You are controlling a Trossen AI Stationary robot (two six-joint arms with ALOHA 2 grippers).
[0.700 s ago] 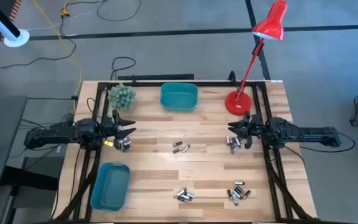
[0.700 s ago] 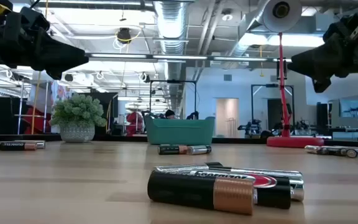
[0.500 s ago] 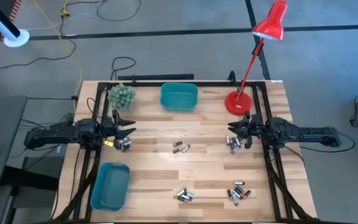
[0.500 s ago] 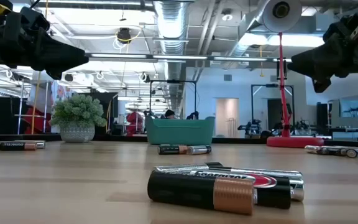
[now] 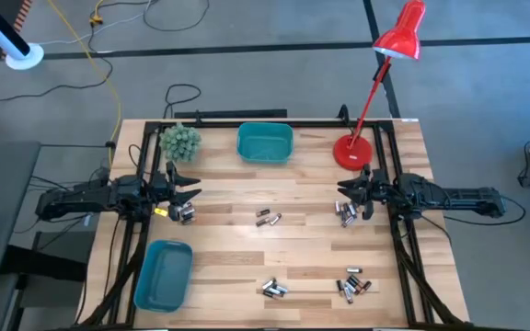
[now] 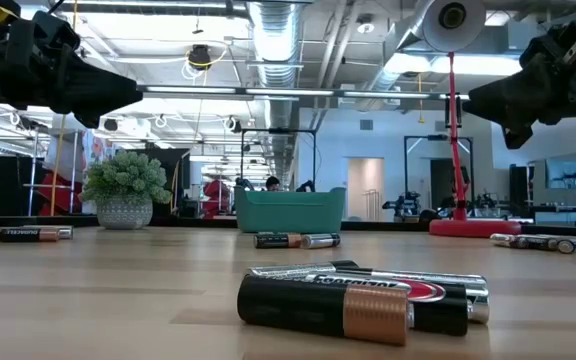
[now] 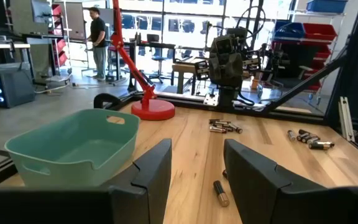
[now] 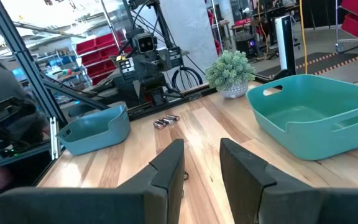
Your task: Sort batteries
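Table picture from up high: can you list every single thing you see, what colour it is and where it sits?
batteries: many, silver, dark and copper, in five little heaps: middle, near front middle, near front right, under each gripper
teal bins: two, teal, both empty; one at the far edge in the middle, the other at the near left corner
small plant: one, green, far left
desk lamp: one, red, base at far right, head leaning past the table edge
table: one, light wood
left gripper: one, dark with a yellow tag, open, empty, above the left side
right gripper: one, dark, open, empty, above the right side
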